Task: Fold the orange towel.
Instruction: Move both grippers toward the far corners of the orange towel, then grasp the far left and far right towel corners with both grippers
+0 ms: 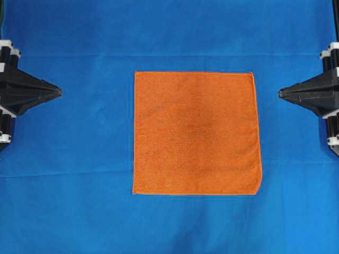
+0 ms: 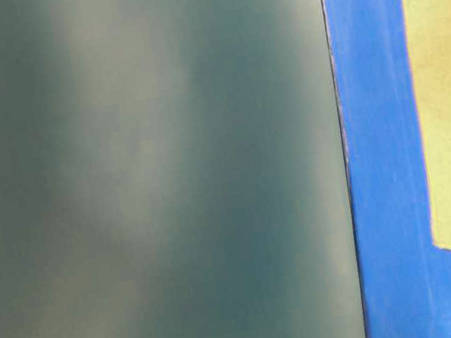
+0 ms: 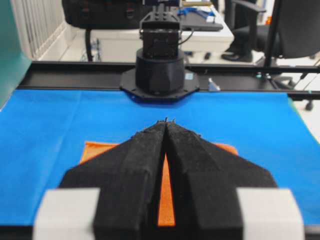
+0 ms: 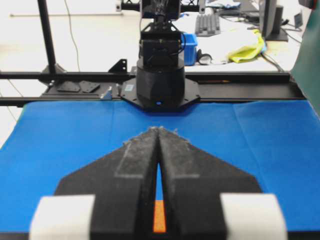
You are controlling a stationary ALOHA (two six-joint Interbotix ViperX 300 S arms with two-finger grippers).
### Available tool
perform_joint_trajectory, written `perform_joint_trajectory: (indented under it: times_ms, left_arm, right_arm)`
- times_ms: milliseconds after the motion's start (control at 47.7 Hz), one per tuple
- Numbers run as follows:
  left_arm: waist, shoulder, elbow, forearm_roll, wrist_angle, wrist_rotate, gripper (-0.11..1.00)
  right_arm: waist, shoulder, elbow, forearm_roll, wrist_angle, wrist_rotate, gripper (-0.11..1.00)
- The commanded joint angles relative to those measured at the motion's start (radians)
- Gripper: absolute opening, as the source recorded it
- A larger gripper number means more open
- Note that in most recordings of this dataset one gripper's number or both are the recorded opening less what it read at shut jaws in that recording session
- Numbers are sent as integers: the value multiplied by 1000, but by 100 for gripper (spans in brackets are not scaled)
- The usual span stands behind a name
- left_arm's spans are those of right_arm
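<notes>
On blue cloth (image 1: pixel 69 211), orange towel (image 1: pixel 196 132) flat, unfolded — left claw (image 1: pixel 60 92), right claw (image 1: pixel 280 93) clenched, empty.

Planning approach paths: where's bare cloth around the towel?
Bare blue table cloth on every side of the orange towel: wide strips between it and the shut left gripper and shut right gripper, plus above and below. Nowhere crowded.

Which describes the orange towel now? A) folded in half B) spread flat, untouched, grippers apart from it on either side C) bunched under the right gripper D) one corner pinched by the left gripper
B: the orange towel lies flat as a full square, with the left gripper and right gripper shut and clear of its edges.
</notes>
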Motion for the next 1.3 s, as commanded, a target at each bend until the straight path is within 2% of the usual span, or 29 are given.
perform_joint_trajectory:
  times_ms: [0,251,419,608,692,754,922,985,1111,1278]
  left_arm:
    - [17,44,-37,-20,-8,-3,0]
    - [52,222,-84,-21,-60,-17,0]
    - [107,380,-127,-29,-77,-25,0]
    - [179,569,-198,-29,-75,-77,1]
    - [213,644,-218,-29,-80,-97,13]
    - [238,699,-235,-31,-81,-112,29]
    - [275,853,-293,-29,-83,-123,77]
    - [284,905,-313,-29,-84,-126,90]
    - [305,1014,-345,-31,-101,-126,92]
    - [337,1134,-364,-29,-153,-126,92]
  right_arm:
    - [-3,15,-25,5,0,12,0]
    - [-61,64,-67,49,183,29,0]
    - [-170,107,-64,64,264,48,0]
    - [-314,209,-57,67,339,83,0]
    - [-364,273,-51,67,347,89,1]
    - [-400,337,-46,67,344,89,6]
    - [-443,497,-32,63,285,87,55]
    - [-451,558,-29,61,241,87,61]
    - [-469,663,-18,60,156,84,56]
    - [-499,772,-8,60,66,78,56]
